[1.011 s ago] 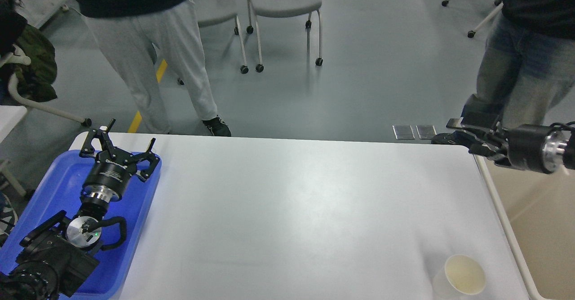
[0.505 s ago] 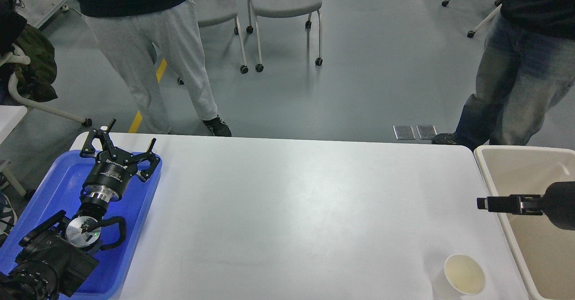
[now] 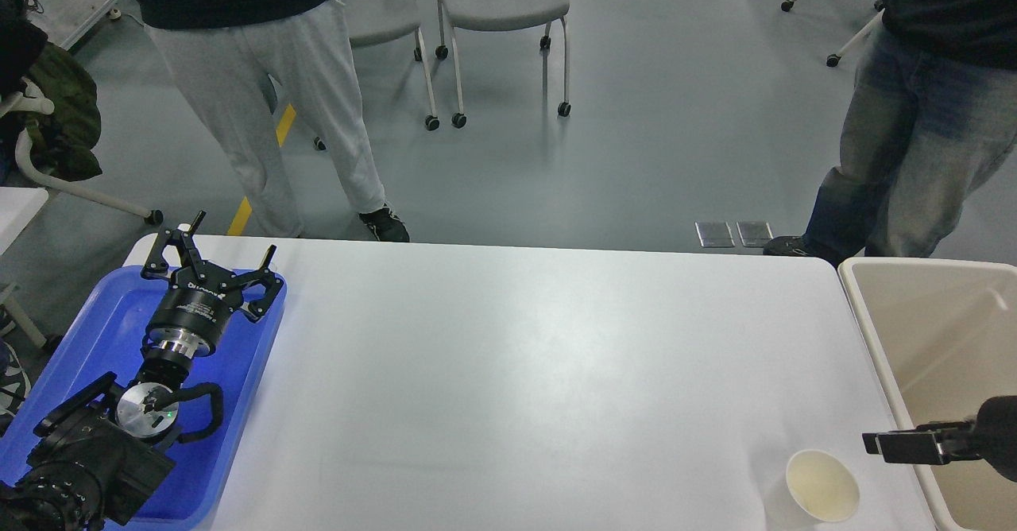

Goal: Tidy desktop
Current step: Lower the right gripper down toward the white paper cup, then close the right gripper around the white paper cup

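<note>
The desktop (image 3: 516, 372) is seen as a broad, smooth white top with rounded corners, filling the lower middle of the view between a blue tray (image 3: 238, 404) at its left end and a beige bin (image 3: 937, 316) at its right; the left gripper (image 3: 213, 262) is held above the tray's far end, fingers spread wide, nothing between them; the right gripper (image 3: 890, 443) is seen edge-on over the bin's rim, just beside a white paper cup (image 3: 822, 486), and its opening cannot be told.
</note>
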`<state>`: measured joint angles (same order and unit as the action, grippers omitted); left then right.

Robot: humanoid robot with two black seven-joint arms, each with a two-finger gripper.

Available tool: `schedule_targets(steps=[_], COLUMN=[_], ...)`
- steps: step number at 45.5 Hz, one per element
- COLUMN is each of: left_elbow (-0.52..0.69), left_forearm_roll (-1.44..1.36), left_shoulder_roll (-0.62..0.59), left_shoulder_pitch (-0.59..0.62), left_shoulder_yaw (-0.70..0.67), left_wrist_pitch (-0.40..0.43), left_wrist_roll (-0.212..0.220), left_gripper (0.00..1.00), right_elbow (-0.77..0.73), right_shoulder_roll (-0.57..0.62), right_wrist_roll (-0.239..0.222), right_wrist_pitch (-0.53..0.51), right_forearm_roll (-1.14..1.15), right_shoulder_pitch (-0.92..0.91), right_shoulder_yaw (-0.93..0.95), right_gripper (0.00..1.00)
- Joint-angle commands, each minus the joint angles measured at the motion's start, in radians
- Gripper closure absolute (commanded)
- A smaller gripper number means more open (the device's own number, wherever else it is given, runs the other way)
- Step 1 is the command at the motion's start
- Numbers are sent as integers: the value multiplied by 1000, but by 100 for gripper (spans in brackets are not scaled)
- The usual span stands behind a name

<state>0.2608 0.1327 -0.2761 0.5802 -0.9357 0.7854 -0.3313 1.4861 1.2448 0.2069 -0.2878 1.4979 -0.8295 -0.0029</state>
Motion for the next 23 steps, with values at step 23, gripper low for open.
schedule_targets(steps=[23], left_elbow=[0], left_forearm_roll=[-1], left_shoulder_roll=[0], left_shoulder_pitch=[0], left_shoulder_yaw=[0], left_wrist_pitch=[0], left_wrist_roll=[0], left_gripper=[0], right_elbow=[-64], right_shoulder_roll=[-114], right_wrist_roll=[35], right_wrist_pitch=[47], right_forearm_roll=[13], right_shoulder_pitch=[159], right_shoulder_yaw=[72], right_gripper=[0])
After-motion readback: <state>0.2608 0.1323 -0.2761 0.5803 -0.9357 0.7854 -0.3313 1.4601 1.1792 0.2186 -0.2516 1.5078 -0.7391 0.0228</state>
